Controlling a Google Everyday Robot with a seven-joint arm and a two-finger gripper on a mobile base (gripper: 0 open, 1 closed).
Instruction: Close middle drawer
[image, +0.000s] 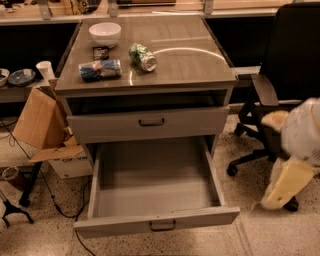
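Gripper (286, 184) is off at the right edge of the camera view, low down in front of the black office chair (292, 60) and well apart from the cabinet (222, 97). It comes through as a smeared white and yellowish shape, so I honestly can't tell whether it's spread or closed, and it's not touching anything I can make out. The middle drawer (156, 224) is pulled way out toward the camera, its low flat front sitting near the bottom of the view with the small dark handle (162, 225) dead centre, and the deep grey tray behind it has nothing in it. Right above it the taller-fronted drawer (150, 122) sticks out just a little, with a dark gap between it and the cabinet top. On that top there's a white bowl (105, 33) near the back left, a green can (142, 56) lying on its side, a blue can on its side near the front left edge, and a small dark thing (100, 51) between bowl and blue can, possibly a phone or a wallet. A cardboard box (37, 120) leans against the cabinet's left side, with a paper cup (45, 70) just above it.
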